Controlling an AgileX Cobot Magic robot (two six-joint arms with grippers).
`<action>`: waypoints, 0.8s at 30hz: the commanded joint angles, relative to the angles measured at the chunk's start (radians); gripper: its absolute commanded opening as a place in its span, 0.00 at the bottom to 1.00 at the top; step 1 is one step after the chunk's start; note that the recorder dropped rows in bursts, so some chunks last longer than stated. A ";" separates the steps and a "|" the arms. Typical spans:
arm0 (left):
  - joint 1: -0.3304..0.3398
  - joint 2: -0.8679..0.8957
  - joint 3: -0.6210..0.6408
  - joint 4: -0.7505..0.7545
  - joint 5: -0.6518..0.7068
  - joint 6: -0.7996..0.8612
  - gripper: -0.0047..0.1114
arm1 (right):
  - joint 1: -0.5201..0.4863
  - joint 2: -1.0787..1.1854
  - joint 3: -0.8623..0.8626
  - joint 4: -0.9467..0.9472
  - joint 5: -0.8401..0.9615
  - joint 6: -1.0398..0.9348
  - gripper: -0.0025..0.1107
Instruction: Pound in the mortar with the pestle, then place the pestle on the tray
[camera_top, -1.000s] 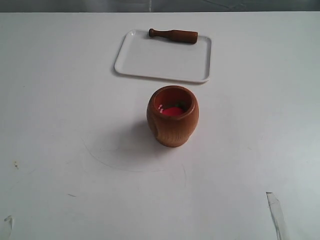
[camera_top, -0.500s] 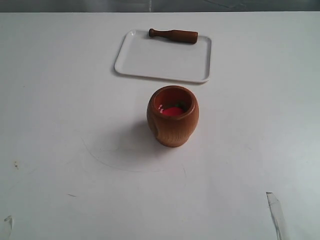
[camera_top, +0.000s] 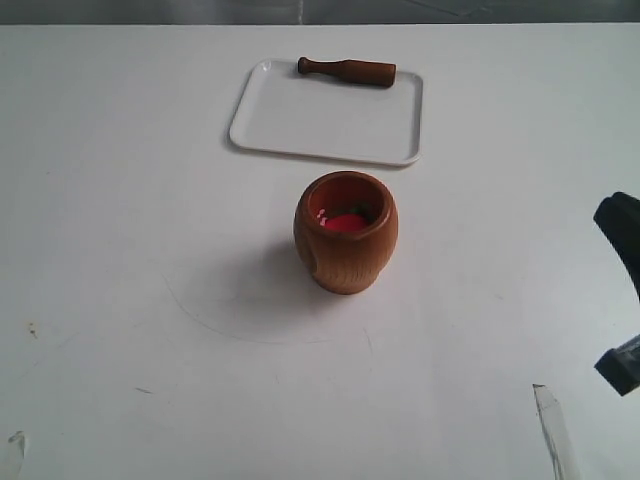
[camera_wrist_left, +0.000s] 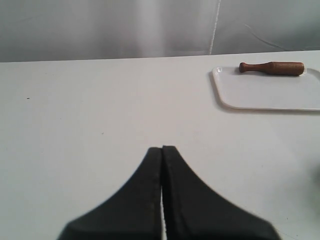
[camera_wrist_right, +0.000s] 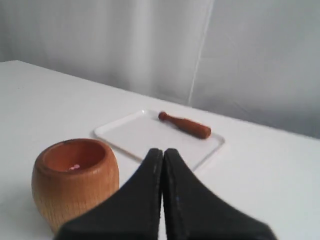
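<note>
Pestle (camera_top: 346, 72) lies on its side along the far edge of the tray (camera_top: 320, 130), knob end toward the left of the exterior view. Nothing grips it. It rests flat by the raised rim, so it looks unlikely to roll off.

Mortar (camera_top: 346, 250) stands upright on the desk (camera_top: 110, 230), just in front of the tray and apart from it. Its mouth faces up, with something red (camera_top: 343, 222) at the bottom. Likely reason for the layout: mortar central, within reach of either arm, with the tray behind it as a rest for the tool.

Left end effector (camera_wrist_left: 162, 148) is clenched on nothing, well above bare desk, well apart from the tray. Right end effector (camera_wrist_right: 163, 150) is likewise clenched and empty, aimed past the mortar toward the tray. A dark part of the right arm (camera_top: 620, 235) shows at the exterior view's right edge. The layout alone does not show whether pounding is done. Any grasp would need the fingers parted first.

Desk is plain matte white, with a faint curved scuff (camera_top: 260, 335) in front of the mortar, a dark speck (camera_top: 33, 329) and a pale strip (camera_top: 552, 425) near the front right. A grey-white curtain (camera_wrist_right: 125, 45) hangs behind the far edge.
</note>
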 joint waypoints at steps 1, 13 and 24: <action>-0.008 -0.001 0.001 -0.007 -0.003 -0.008 0.04 | 0.001 0.001 0.003 0.237 0.085 0.006 0.02; -0.008 -0.001 0.001 -0.007 -0.003 -0.008 0.04 | 0.001 0.001 0.003 0.460 0.085 -0.022 0.02; -0.008 -0.001 0.001 -0.007 -0.003 -0.008 0.04 | -0.242 -0.055 0.003 0.367 0.314 -0.171 0.02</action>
